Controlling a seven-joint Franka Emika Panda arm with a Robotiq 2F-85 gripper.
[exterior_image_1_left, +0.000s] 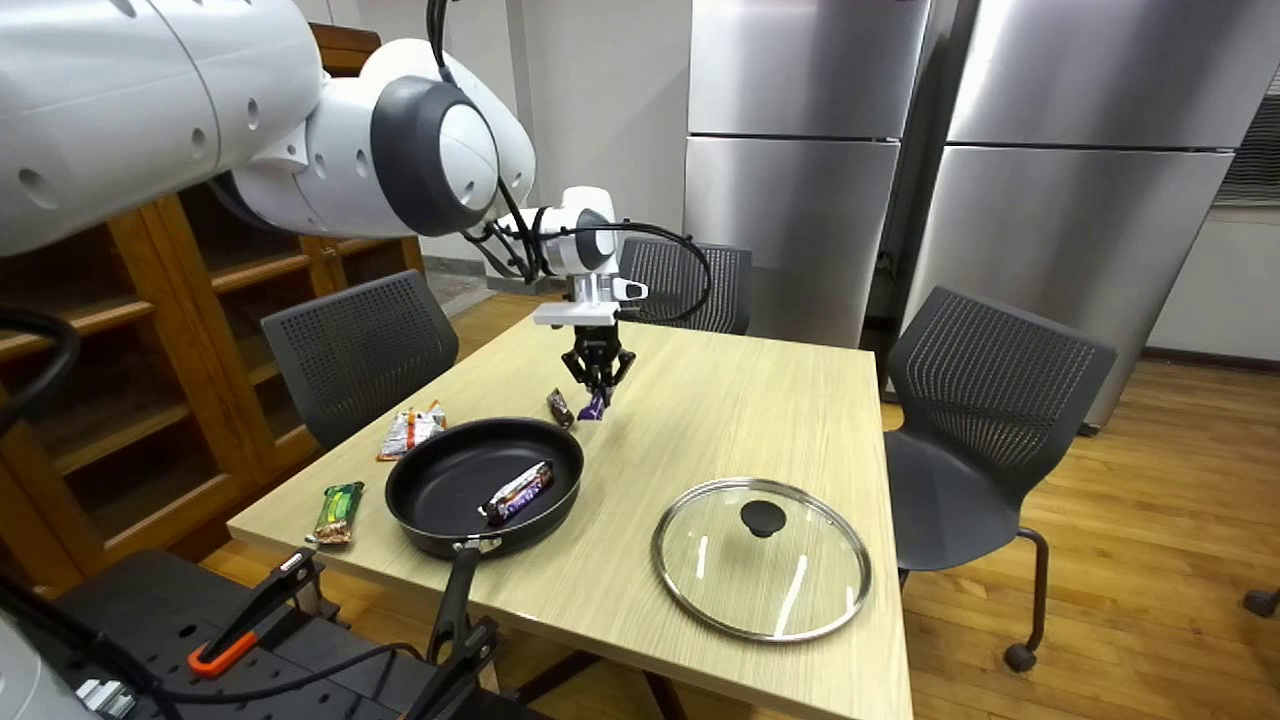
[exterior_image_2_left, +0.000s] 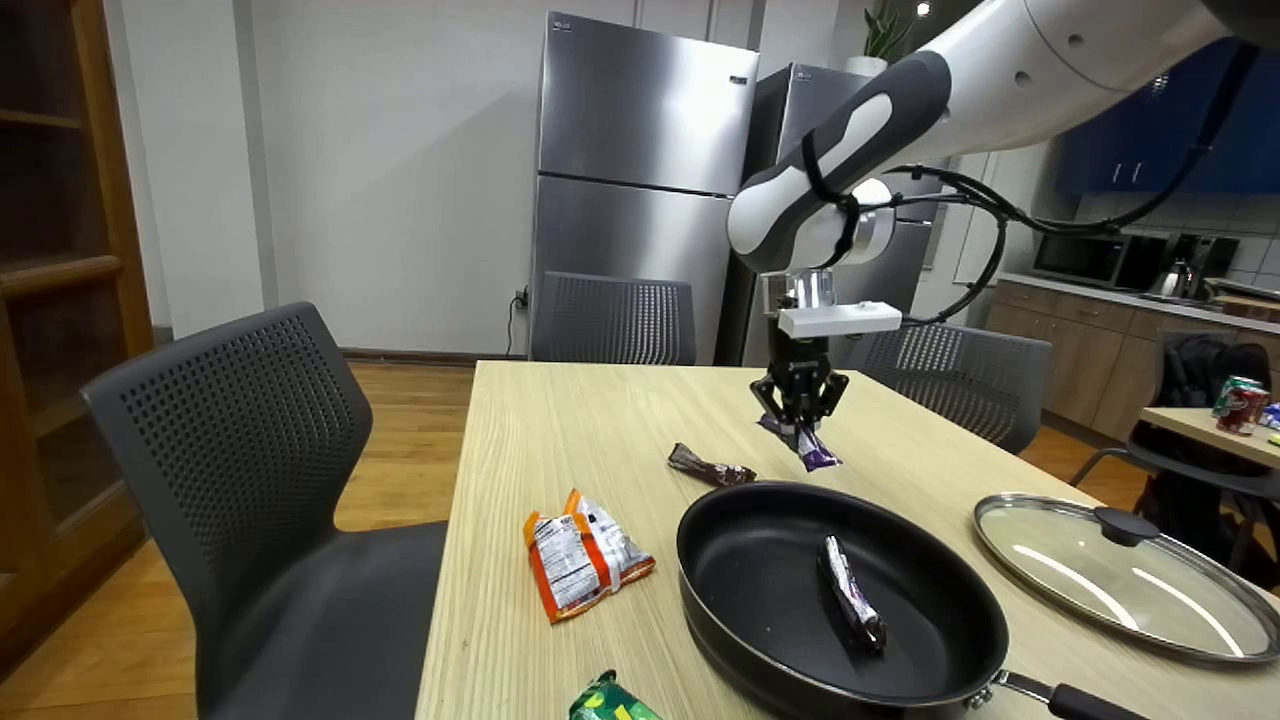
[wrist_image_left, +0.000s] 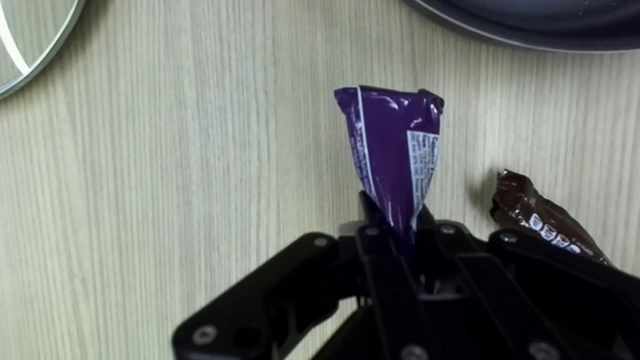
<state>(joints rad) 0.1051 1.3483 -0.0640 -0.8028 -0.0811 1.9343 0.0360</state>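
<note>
My gripper is shut on a purple-wrapped bar, its fingers pinching the wrapper around the middle. In the wrist view one flared end of the wrapper sticks out past the fingertips; the gripped part is hidden between them. Both exterior views show the gripper pointing down over the table with the purple bar low at its tips; whether the bar touches the tabletop I cannot tell. A brown-wrapped bar lies on the table close beside the gripper, apart from it.
A black frying pan holds another purple-and-brown bar. Around it lie an orange-and-white bag and a green packet. A glass lid with a black knob rests flat on the table. Chairs stand around the edges.
</note>
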